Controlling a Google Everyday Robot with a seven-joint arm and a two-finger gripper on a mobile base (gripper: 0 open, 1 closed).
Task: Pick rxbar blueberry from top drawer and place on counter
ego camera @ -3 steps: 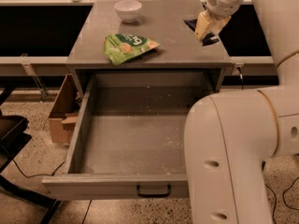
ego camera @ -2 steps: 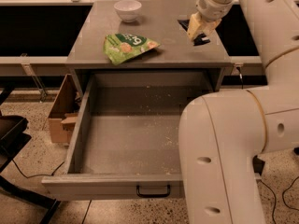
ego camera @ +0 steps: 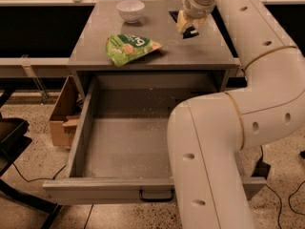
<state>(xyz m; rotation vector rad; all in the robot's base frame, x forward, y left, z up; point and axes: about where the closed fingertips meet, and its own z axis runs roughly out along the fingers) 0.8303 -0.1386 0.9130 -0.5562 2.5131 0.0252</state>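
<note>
My gripper (ego camera: 187,26) hangs low over the back right part of the counter (ego camera: 190,54), at the end of the white arm that crosses the right of the camera view. A dark navy flat thing, the rxbar blueberry (ego camera: 191,32), is held in the gripper, above the counter surface. The top drawer (ego camera: 105,190) is pulled wide open below the counter. Its grey floor has crumbs, and the arm hides its right part. Its black handle (ego camera: 156,196) is at the front.
A green crinkled snack bag (ego camera: 131,46) lies on the counter's middle left. A white bowl (ego camera: 130,9) stands at the counter's back. A cardboard box (ego camera: 62,120) sits on the floor left of the drawer. A black frame (ego camera: 12,137) stands at far left.
The gripper has moved left along the back of the counter with the dark bar in it. The drawer, bag and bowl have not moved.
</note>
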